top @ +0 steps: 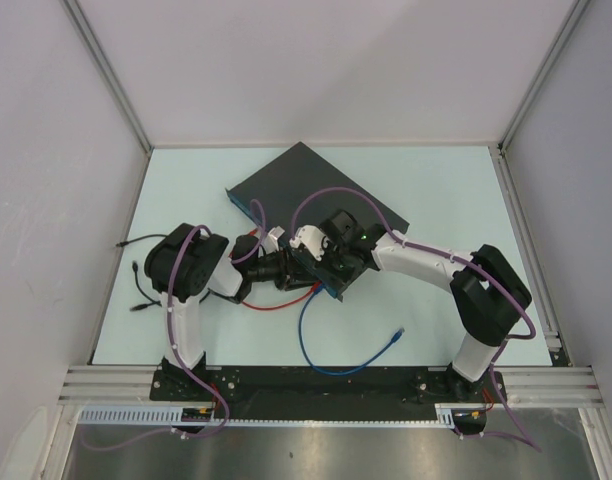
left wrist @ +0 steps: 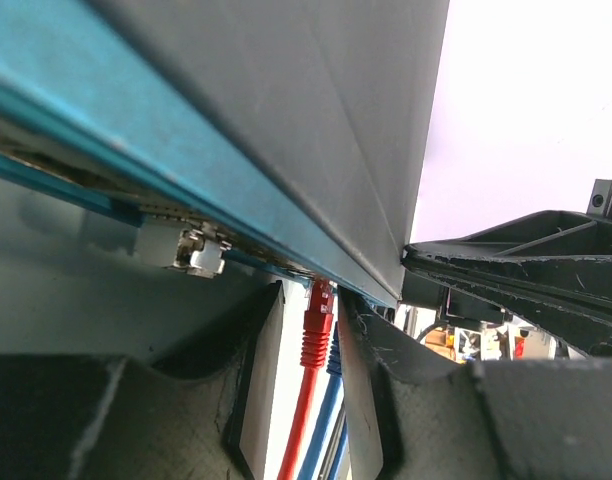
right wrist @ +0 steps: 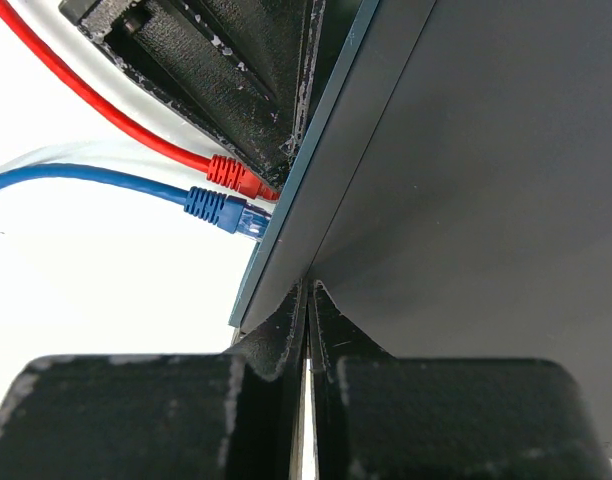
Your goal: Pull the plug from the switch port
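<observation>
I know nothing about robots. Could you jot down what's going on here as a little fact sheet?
Box: dark grey switch with a teal edge carrying the sockets
Plugged in: red plug and blue plug, side by side
Left fingers: open, one on each side of the red plug
Right fingers: shut, tips against the switch's edge
Stage: red plug not yet pulled out

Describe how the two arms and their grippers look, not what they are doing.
The left arm and right arm both have rounded white links joined by black joint housings. A purple cable loops along each. The left gripper and right gripper are black, their fingers scuffed.
</observation>
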Motion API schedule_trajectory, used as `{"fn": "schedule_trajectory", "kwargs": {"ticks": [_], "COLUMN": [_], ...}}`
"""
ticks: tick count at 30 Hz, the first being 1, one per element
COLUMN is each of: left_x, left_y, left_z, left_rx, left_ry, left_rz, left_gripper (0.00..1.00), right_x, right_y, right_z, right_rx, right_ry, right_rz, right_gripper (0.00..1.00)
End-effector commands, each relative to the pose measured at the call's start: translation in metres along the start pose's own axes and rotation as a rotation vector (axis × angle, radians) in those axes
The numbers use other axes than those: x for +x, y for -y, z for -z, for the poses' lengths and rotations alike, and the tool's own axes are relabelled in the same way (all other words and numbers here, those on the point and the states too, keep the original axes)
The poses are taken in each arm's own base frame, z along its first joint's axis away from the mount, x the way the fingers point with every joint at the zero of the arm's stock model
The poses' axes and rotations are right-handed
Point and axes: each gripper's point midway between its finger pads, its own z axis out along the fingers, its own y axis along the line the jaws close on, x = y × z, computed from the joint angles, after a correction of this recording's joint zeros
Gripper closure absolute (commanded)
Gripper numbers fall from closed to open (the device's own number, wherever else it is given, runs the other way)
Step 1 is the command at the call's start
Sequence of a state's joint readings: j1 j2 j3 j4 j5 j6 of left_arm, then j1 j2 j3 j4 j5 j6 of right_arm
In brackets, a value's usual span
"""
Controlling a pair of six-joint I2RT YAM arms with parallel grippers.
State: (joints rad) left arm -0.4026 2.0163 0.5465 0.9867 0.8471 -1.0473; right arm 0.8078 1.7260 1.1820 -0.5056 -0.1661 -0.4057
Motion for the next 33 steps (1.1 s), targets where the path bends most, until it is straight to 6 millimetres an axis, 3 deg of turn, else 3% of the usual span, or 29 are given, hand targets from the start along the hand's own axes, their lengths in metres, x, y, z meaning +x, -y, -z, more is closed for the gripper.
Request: {"fn": "schedule_trajectory", "kwargs": {"ticks": [1,9,25,33], "left_x": [0.02,0.015,0.013,0.019], "left_y": [-0.008,-0.007,-0.01,-0.012], "left_z": [-0.005,0.012,-0.014,-0.012], "left_rx": [-0.012,-0.072,-0.002,-0.018], "left_ry": [-0.067,0.005,-0.077,-0.09], "left_rz": [-0.047,-0.092,-0.013,-0.027], "left_gripper": [0.64,0.53,0.62,0.68], "right_x": [0.01,0.01,0.009,0.009], "right_y": [-0.001,-0.003,-0.007,-0.007], "right_z": [-0.003,-0.004,-0.008,-0.009], "right_rx": [-0.011,-0.018,-0.019,-0.02], "right_ry": [-0.039,-0.038,-0.043,-0.043], "right_rz": [0.007,0.007,0.024,0.024], "right_gripper": [0.96,0.96,0.95,0.95]}}
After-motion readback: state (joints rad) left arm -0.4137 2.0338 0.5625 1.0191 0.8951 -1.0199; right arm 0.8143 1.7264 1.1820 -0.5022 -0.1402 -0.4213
